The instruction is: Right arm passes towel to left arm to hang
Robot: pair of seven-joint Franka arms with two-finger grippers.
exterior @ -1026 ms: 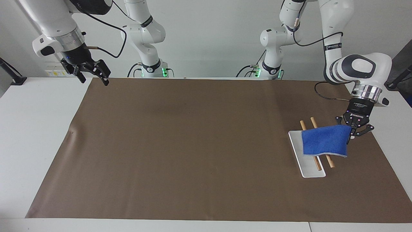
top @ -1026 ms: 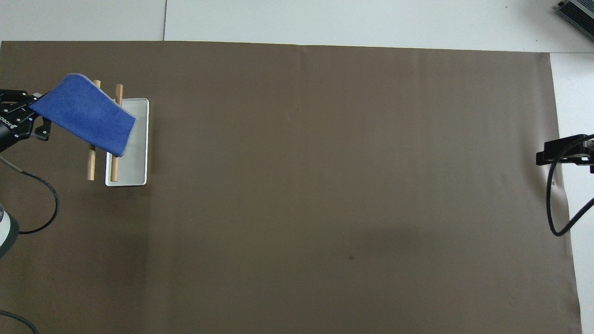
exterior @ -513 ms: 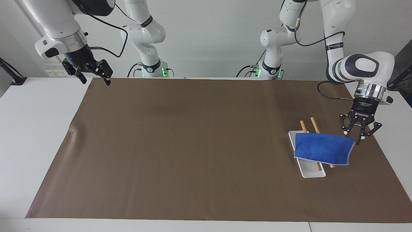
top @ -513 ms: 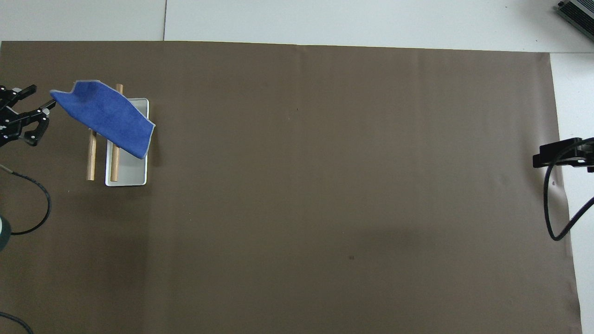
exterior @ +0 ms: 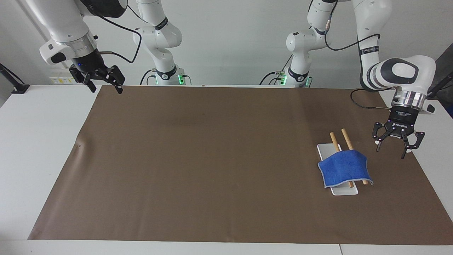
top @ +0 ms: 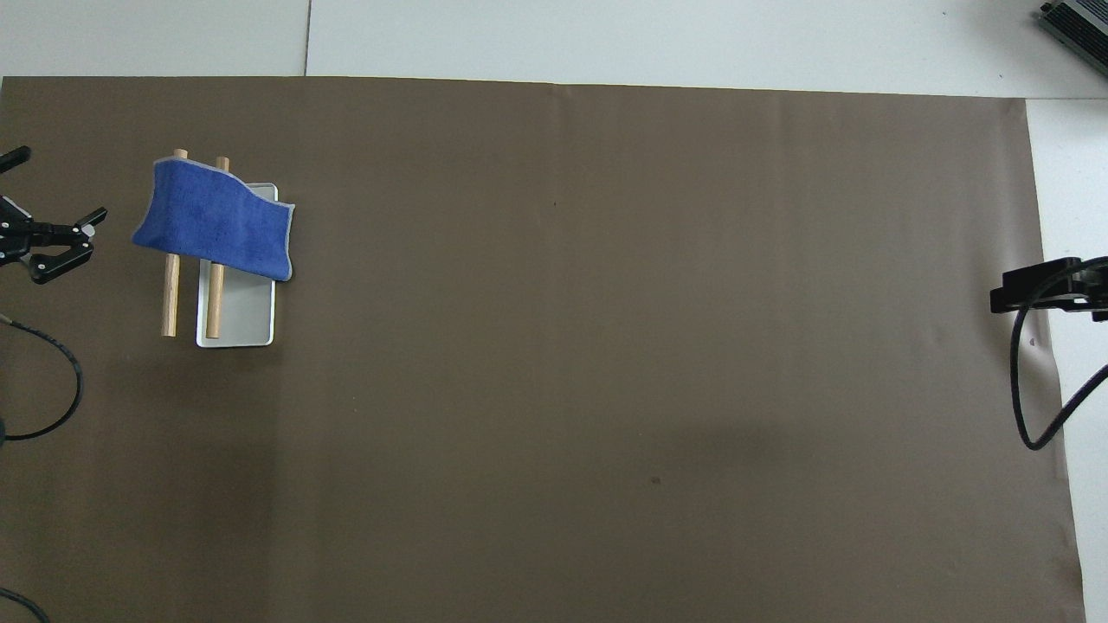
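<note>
small blue cloth towel (exterior: 342,170) draped across two wooden rods (exterior: 346,156), beside left gripper (exterior: 398,143), jaws spread, empty. right gripper (exterior: 102,80) waiting well apart, jaws spread.

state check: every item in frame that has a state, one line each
Royal-blue towel with pale grey edging: draped over both rods, released.
White tray-base rack with two wooden rods: flat on brown mat, toward left arm's end.
Left gripper: open, empty, beside rack.
Right gripper: open, empty, waiting over mat's side edge.
</note>
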